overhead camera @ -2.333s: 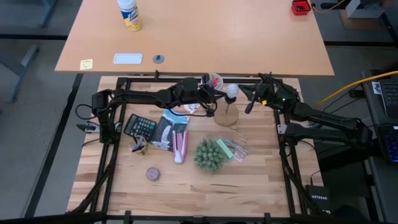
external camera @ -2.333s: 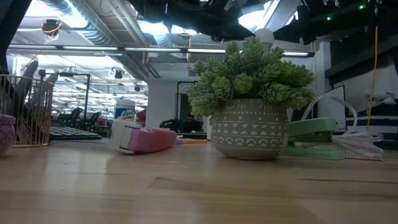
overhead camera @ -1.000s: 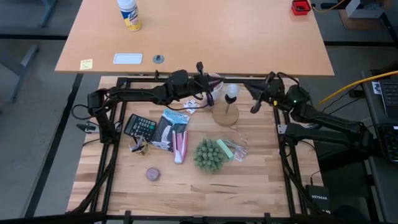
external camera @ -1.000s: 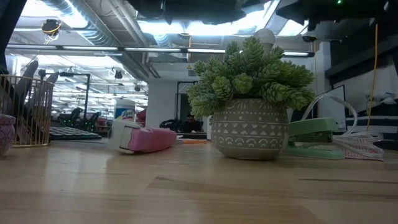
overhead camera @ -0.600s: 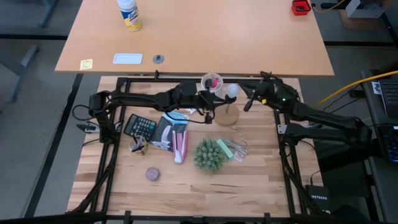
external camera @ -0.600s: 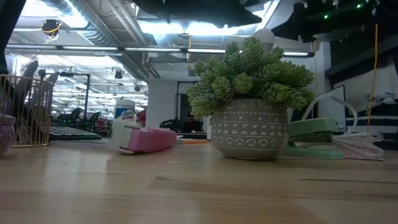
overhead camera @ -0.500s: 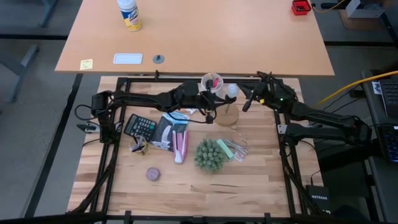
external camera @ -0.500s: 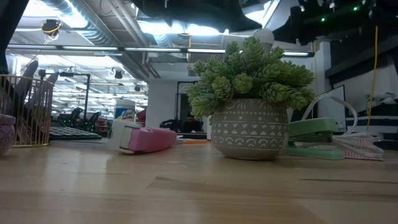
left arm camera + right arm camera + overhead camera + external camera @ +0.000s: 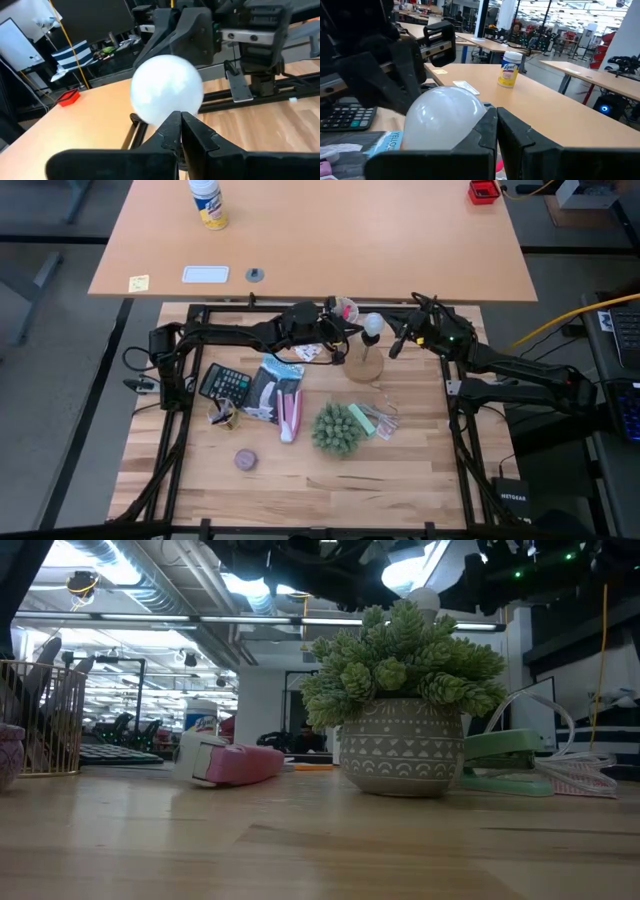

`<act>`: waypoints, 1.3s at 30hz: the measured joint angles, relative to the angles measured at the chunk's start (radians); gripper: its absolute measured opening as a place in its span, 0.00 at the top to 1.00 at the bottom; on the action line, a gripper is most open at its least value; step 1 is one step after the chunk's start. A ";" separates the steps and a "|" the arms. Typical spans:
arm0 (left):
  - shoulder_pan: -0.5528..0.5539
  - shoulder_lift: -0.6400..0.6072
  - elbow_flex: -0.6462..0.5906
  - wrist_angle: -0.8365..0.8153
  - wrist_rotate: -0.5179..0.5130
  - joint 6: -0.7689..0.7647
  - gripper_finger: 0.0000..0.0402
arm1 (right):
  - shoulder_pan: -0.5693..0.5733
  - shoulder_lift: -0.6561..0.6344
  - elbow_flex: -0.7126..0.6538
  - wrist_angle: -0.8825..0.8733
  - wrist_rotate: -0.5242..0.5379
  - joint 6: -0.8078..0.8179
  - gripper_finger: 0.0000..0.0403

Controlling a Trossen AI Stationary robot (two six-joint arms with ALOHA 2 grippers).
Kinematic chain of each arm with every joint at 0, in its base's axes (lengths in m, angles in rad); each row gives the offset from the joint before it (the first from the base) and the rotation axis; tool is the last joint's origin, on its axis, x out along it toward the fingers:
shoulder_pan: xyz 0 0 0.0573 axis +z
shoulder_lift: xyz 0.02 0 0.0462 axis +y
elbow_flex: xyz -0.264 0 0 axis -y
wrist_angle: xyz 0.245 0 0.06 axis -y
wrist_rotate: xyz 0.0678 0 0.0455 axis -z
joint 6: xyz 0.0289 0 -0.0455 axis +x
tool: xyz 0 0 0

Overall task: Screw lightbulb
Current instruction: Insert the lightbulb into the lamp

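Observation:
The white lightbulb (image 9: 372,326) stands upright on the round wooden disc (image 9: 364,368) near the table's far edge; its top shows above the plant in the low view (image 9: 426,597). My left gripper (image 9: 349,340) is shut, coming level from the table's left, its tips just before the bulb's globe (image 9: 166,90). My right gripper (image 9: 398,345) is shut too, coming from the right, with the globe (image 9: 442,116) close beside its tips. My left gripper (image 9: 180,116) has its shut fingertips right at the near side of the globe, low on it; whether they touch the glass I cannot tell. My right gripper (image 9: 496,114) has its shut fingers alongside the globe; whether they touch it I cannot tell.
A cup with pink things (image 9: 346,310) stands just behind the bulb. A calculator (image 9: 225,383), a pink stapler (image 9: 290,416), a potted plant (image 9: 338,430), a green stapler (image 9: 362,420) and a brown puck (image 9: 245,460) lie nearer. Bare wood lies along the near edge.
My left gripper has shifted only slightly, ending at the bulb's left side. My right gripper is almost where it was, beside the bulb. The bulb has stayed upright on the disc.

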 joint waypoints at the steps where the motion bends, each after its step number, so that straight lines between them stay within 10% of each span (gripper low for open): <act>1: 0.002 0.000 0.000 0.000 0.000 0.003 0.99 | 0.000 0.000 0.000 0.000 -0.004 0.003 0.96; 23: 0.057 0.002 0.000 0.052 -0.008 0.006 0.99 | 0.003 -0.040 0.000 -0.065 -0.255 0.132 0.96; 39: 0.039 -0.044 0.000 0.180 -0.015 0.052 0.99 | 0.001 -0.062 0.000 0.110 -0.076 0.053 0.96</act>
